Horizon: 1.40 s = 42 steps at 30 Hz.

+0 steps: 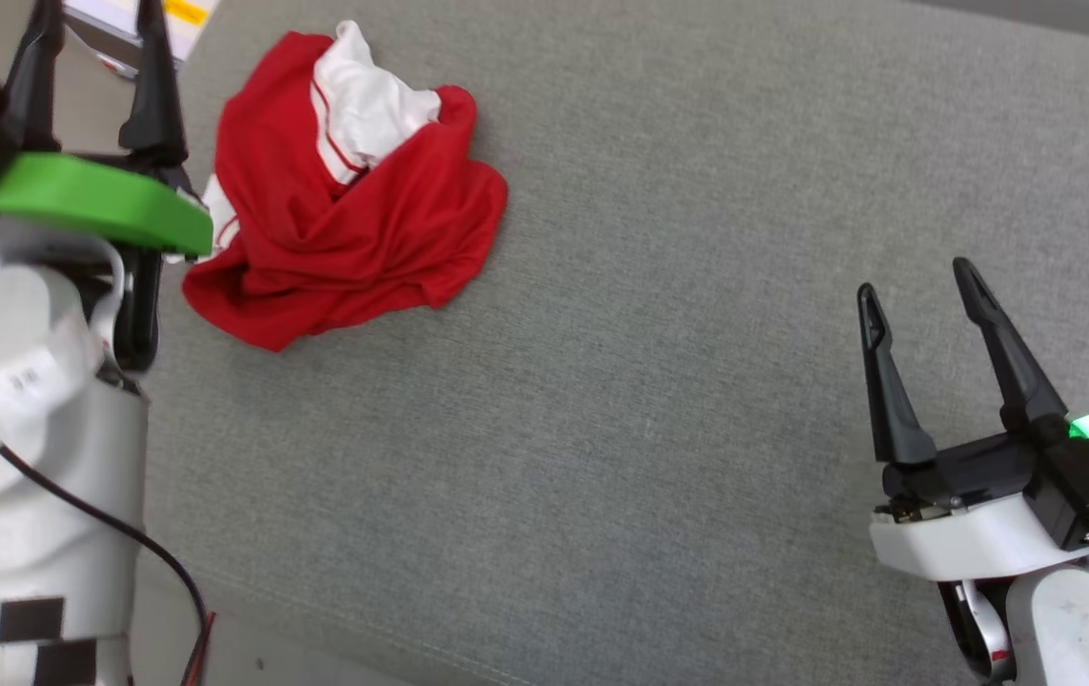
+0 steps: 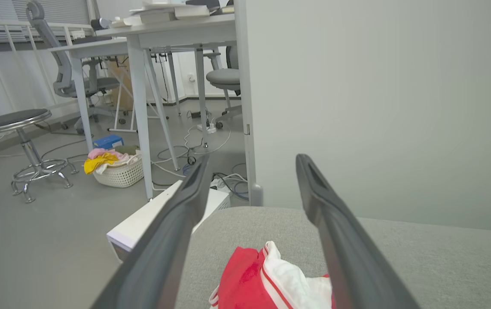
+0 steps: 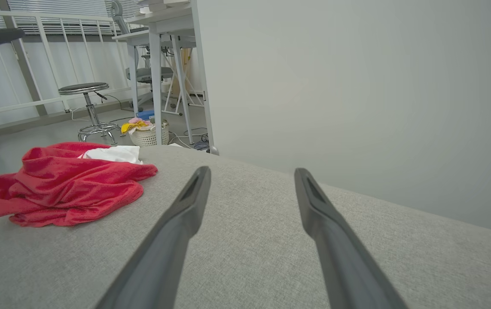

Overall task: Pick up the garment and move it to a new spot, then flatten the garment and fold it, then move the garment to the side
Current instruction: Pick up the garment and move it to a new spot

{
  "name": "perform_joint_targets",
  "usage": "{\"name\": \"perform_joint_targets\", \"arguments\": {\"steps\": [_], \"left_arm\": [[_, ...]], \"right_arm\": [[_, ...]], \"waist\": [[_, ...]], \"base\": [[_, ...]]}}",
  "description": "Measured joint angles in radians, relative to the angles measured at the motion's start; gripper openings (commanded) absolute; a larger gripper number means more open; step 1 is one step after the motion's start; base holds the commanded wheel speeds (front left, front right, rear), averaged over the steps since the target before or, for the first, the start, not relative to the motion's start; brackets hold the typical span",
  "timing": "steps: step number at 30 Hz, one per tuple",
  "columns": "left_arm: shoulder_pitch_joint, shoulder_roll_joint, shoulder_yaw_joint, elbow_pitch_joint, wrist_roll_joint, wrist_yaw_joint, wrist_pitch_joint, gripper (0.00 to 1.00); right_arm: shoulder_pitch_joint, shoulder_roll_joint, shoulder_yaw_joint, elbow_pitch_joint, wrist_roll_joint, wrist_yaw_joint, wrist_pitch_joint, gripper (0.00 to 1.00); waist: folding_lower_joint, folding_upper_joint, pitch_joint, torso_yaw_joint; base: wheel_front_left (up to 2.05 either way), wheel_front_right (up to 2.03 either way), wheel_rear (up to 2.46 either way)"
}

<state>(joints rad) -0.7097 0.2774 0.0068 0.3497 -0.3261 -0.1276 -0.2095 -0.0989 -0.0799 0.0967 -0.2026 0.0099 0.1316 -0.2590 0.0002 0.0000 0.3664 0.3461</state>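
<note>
Right gripper [image 1: 916, 278] at near right, over the grey woven-fabric padded surface [image 1: 649, 381], two long dark fingers spread wide, nothing between them. It is well apart from the garment. In the right wrist view the same gripper [image 3: 252, 170] points across bare grey surface [image 3: 400, 240] toward a plain pale partition wall [image 3: 357, 86].

Left arm comes up the near left side. Left gripper [image 1: 96, 29] sits at far left, fingers spread wide and empty, its bright green plastic guard [image 1: 87, 200] overlapping the garment's left edge. Contact with the cloth can't be told.

The garment, a red soft-fabric jersey with white sleeves and red-and-white striped trim [image 1: 353, 238], lies on the far left part of the surface as a crumpled heap, unfolded, with a white sleeve bunched on top at the far side. No number visible. In the left wrist view it [image 2: 245, 279] lies low between the left gripper's [image 2: 253, 159] fingers, close to the surface's [image 2: 421, 257] left end. In the right wrist view it [image 3: 65, 193] lies far left.

Past the left end: a white box-shaped cabinet [image 2: 150, 219]. Farther on the floor: a white woven basket holding yellow and pink cloth [image 2: 118, 174], loose cables, a white-legged desk [image 2: 163, 34], a round black-seated stool with a chrome base [image 2: 13, 118] and a grey office chair [image 2: 224, 77].
</note>
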Motion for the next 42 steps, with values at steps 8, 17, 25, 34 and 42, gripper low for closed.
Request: {"name": "perform_joint_targets", "arguments": {"steps": [8, 17, 25, 34, 42], "left_arm": [[-0.178, 0.178, -0.286, 0.118, -0.286, 0.000, 0.324, 1.00], [-0.284, 0.371, -0.555, 0.160, -0.529, 0.000, 0.859, 1.00], [-0.288, 0.413, -0.665, 0.212, -0.550, 0.000, 0.958, 1.00], [-0.323, 0.436, -0.763, 0.253, -0.575, 0.000, 0.918, 0.00], [-0.333, 0.486, -0.923, 0.199, -0.513, -0.001, 0.664, 0.00]], "right_arm": [[-0.042, -0.020, -0.004, -0.014, -0.006, 0.000, 0.000, 1.00], [-0.076, -0.019, 0.005, -0.020, -0.007, 0.000, -0.001, 1.00], [-0.104, -0.012, 0.006, -0.021, -0.007, 0.000, -0.001, 1.00], [-0.116, -0.006, 0.015, -0.013, -0.007, 0.000, -0.001, 1.00], [-0.094, 0.012, 0.014, 0.010, 0.012, 0.000, -0.001, 1.00]], "waist": [[0.0000, 0.0000, 0.099, -0.031], [-0.0001, 0.0000, 0.165, -0.098], [-0.0001, 0.0000, 0.214, -0.146], [-0.0003, 0.0001, 0.234, -0.183], [-0.0002, 0.0000, 0.135, -0.175]], "base": [[0.00, 0.00, 0.00], [0.00, 0.00, 0.00], [0.00, 0.00, 0.00], [0.00, 0.00, 0.00], [0.00, 0.00, 0.00]]}}
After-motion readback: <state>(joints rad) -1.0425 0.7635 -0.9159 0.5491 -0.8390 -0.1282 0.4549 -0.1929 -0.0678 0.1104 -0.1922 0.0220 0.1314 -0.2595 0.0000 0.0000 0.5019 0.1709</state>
